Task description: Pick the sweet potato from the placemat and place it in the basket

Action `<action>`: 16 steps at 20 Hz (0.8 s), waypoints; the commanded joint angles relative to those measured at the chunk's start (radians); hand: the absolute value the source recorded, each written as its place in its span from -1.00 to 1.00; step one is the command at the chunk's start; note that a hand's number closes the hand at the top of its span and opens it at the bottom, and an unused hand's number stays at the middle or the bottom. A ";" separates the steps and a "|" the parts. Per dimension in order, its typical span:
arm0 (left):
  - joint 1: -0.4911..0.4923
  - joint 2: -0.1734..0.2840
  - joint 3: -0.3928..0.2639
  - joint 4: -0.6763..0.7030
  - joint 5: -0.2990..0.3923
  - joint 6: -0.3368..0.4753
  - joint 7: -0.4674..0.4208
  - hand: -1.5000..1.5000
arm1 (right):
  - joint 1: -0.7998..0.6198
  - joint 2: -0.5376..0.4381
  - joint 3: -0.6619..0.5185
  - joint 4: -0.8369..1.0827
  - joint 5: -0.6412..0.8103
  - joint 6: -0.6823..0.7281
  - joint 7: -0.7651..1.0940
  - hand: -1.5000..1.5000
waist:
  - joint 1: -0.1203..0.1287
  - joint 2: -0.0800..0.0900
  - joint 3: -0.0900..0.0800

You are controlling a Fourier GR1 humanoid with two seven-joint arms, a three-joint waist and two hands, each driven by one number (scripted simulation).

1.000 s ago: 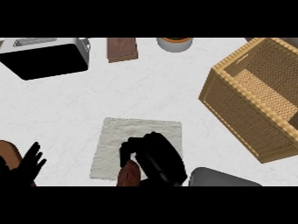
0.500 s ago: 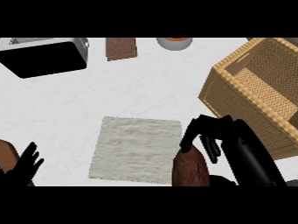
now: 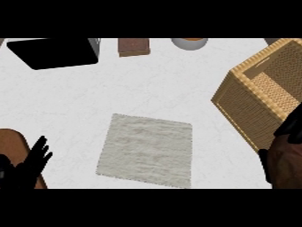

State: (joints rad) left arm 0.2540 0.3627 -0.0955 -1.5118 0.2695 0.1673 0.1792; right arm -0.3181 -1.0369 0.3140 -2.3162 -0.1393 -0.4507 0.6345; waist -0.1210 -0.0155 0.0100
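Gripping sweet potato (image 3: 292,163), right hand (image 3: 301,124) (fingers curled) beside basket (image 3: 245,99).

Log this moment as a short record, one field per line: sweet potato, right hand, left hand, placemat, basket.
sweet potato: brown, held at the view's lower right, beside the basket's near wall, not yet inside
right hand: fingers curled round the sweet potato's top
left hand: open, fingers up, resting at lower left
placemat: pale, flat on the counter, nothing on it
basket: wicker, open top, at the right
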 commanded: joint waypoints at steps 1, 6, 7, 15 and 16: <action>-0.004 -0.014 -0.019 0.046 0.006 -0.023 0.020 0.00 | 0.101 -0.094 -0.221 0.014 -0.156 0.082 -0.031 1.00 | 0.038 0.008 -0.005; -0.057 0.032 -0.006 0.052 0.009 -0.061 0.067 0.00 | 0.163 -0.115 -0.443 0.220 -0.284 0.281 -0.203 1.00 | 0.070 0.012 -0.006; -0.040 -0.017 -0.036 0.080 -0.031 -0.026 0.019 0.00 | 0.213 -0.100 -0.484 0.226 -0.317 0.321 -0.235 1.00 | 0.069 0.010 -0.007; -0.102 -0.074 -0.085 0.104 -0.078 -0.024 0.039 0.00 | 0.297 0.015 -0.587 0.512 -0.343 0.542 -0.457 1.00 | 0.113 0.016 -0.009; -0.143 -0.036 -0.032 0.114 -0.050 -0.038 0.080 0.00 | 0.333 0.017 -0.633 0.524 -0.359 0.584 -0.471 1.00 | 0.106 0.015 -0.009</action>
State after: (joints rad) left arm 0.1370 0.3357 -0.1305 -1.4547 0.2240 0.1343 0.2254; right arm -0.0337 -1.0532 -0.2388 -1.8985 -0.4498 0.0260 0.2389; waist -0.0202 -0.0063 0.0082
